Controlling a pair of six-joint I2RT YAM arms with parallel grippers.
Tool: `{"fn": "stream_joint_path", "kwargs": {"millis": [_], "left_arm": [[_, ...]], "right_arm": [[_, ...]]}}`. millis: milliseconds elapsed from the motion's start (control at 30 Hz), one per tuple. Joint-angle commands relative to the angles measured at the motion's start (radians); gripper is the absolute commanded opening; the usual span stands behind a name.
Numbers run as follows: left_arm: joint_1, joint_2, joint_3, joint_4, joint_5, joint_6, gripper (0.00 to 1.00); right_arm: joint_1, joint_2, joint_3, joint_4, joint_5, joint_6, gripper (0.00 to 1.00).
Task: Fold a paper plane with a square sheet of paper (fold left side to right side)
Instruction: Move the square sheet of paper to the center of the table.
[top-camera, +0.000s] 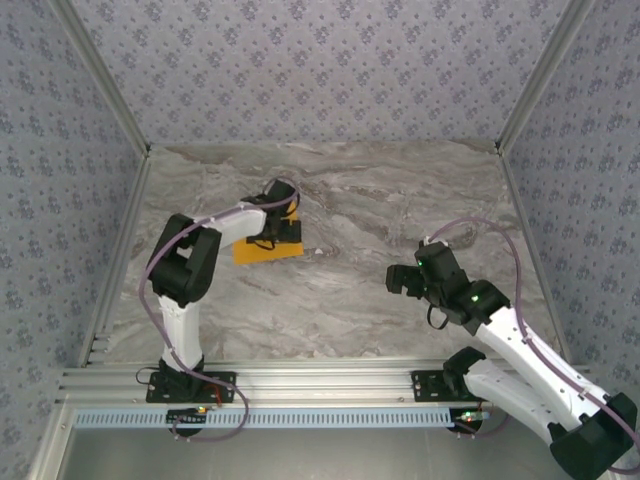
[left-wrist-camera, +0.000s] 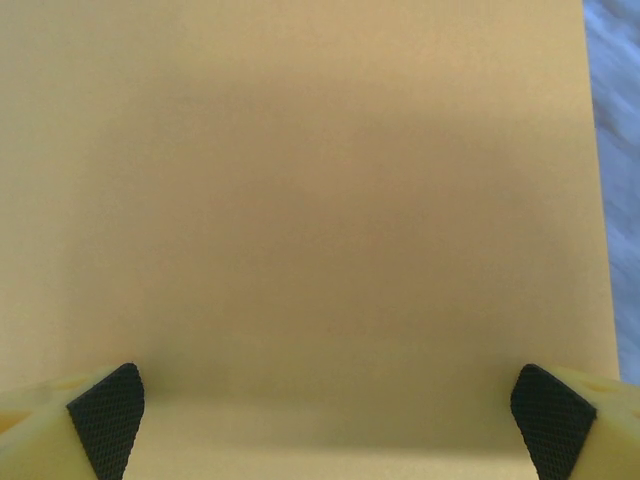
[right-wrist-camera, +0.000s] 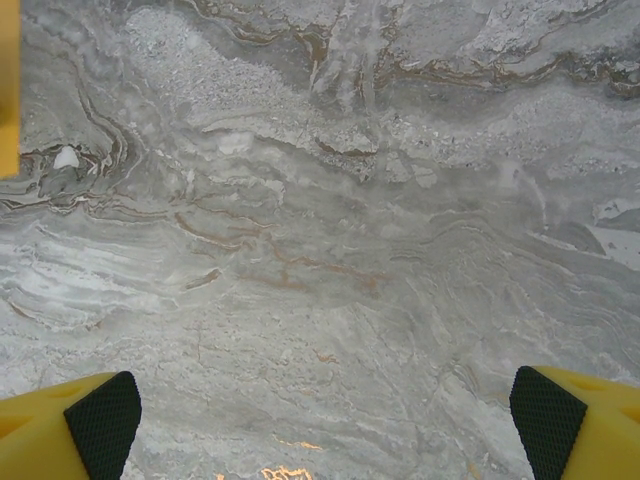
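left jaws open over flat plain orange sheet of paper (left-wrist-camera: 320, 200), right jaws open

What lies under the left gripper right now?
The paper, flat on the table, beneath the open left gripper. From above, the arm covers much of the sheet, so any creases there are hidden. Whether the fingertips touch it cannot be judged.

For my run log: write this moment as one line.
left tool: open, over square sheet of paper | right tool: open, over table | sheet: flat
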Motion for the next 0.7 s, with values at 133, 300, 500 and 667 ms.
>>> {"fn": "stream_joint_path", "kwargs": {"millis": [133,300,500,667], "left_arm": [[-0.212,0.014,-0.097,-0.113,0.068,-0.100,0.98],[-0.331,0.004,-0.097,-0.100,0.092,-0.162,0.98],[-0.366,-0.045,-0.097,-0.066,0.117,-0.200,0.98],[-0.362,-0.112,-0.048,-0.100,0.102,-0.171,0.98]], "right_arm": [[0.010,-0.046,0.006,-0.037,0.040,0.029,1.00],[0.010,-0.051,-0.005,-0.032,0.050,0.036,1.00],[0.012,-0.050,-0.017,-0.019,0.052,0.040,1.00],[0.013,-0.045,-0.035,0.003,0.053,0.049,1.00]]}}
